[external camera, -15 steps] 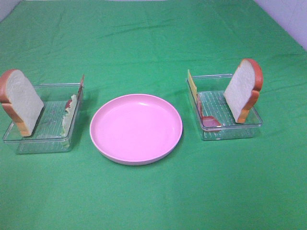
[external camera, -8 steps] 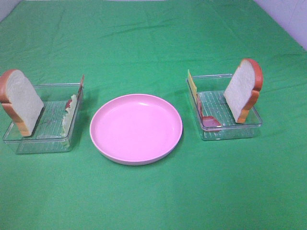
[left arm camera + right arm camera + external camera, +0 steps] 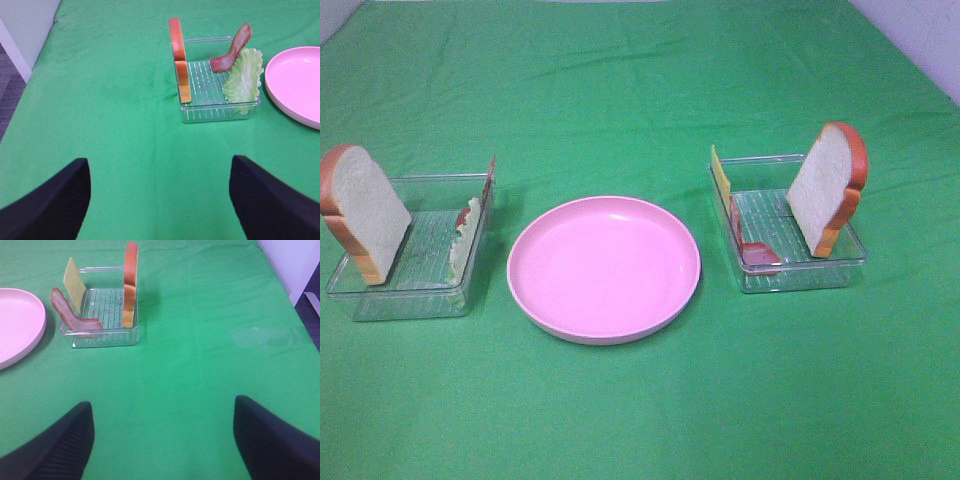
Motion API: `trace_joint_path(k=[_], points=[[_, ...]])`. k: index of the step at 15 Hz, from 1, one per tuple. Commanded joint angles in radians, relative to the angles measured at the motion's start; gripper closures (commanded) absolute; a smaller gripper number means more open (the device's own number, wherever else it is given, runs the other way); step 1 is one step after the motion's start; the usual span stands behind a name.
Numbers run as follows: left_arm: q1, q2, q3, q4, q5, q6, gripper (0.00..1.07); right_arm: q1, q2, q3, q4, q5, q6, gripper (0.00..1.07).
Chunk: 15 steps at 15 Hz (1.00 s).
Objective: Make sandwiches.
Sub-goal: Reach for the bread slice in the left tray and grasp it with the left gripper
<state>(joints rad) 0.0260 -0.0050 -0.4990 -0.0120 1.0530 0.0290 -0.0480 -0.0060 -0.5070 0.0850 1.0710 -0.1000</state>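
The sandwich parts lie apart in two clear trays. In the left tray (image 3: 405,305) a bread slice (image 3: 365,215) stands upright, with lettuce (image 3: 244,80) and a bacon strip (image 3: 232,47) leaning on the opposite wall. The right tray (image 3: 800,275) holds an upright bread slice (image 3: 828,188), a yellow cheese slice (image 3: 74,282) and a bacon strip (image 3: 70,312). My left gripper (image 3: 160,200) hangs open over bare cloth, well short of its tray. My right gripper (image 3: 162,440) is likewise open and empty, away from its tray. Neither arm shows in the exterior high view.
An empty round pink plate (image 3: 604,268) sits between the trays. Green cloth (image 3: 640,90) covers the whole table. The table's left edge (image 3: 30,75) shows in the left wrist view and its right edge (image 3: 287,285) in the right wrist view.
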Motion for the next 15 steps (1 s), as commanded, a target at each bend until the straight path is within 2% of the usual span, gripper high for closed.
trace_joint_path(k=[1, 3, 4, 8, 9, 10, 13, 15], points=[[0.003, -0.019, 0.001, -0.003, -0.012, 0.002, 0.33, -0.004, -0.014, 0.002, 0.0, -0.012, -0.009, 0.34], [0.003, 0.016, 0.0, -0.005, -0.012, -0.029, 0.33, -0.004, -0.014, 0.002, 0.0, -0.012, -0.009, 0.34], [0.003, 0.085, -0.019, -0.003, -0.013, -0.045, 0.33, -0.004, -0.014, 0.002, 0.0, -0.012, -0.009, 0.34], [0.003, 0.344, -0.145, -0.002, -0.019, -0.092, 0.32, -0.004, -0.014, 0.002, 0.0, -0.012, -0.009, 0.34], [0.003, 0.435, -0.187, -0.002, -0.019, -0.101, 0.32, -0.004, -0.014, 0.002, 0.0, -0.012, -0.009, 0.34], [0.003, 0.611, -0.263, -0.003, -0.016, -0.108, 0.32, -0.004, -0.014, 0.002, 0.0, -0.012, -0.009, 0.34], [0.003, 0.803, -0.346, -0.003, -0.011, -0.108, 0.32, -0.004, -0.014, 0.002, 0.0, -0.012, -0.009, 0.34], [0.003, 0.987, -0.441, -0.005, 0.018, -0.108, 0.32, -0.004, -0.014, 0.002, 0.0, -0.012, -0.009, 0.34]])
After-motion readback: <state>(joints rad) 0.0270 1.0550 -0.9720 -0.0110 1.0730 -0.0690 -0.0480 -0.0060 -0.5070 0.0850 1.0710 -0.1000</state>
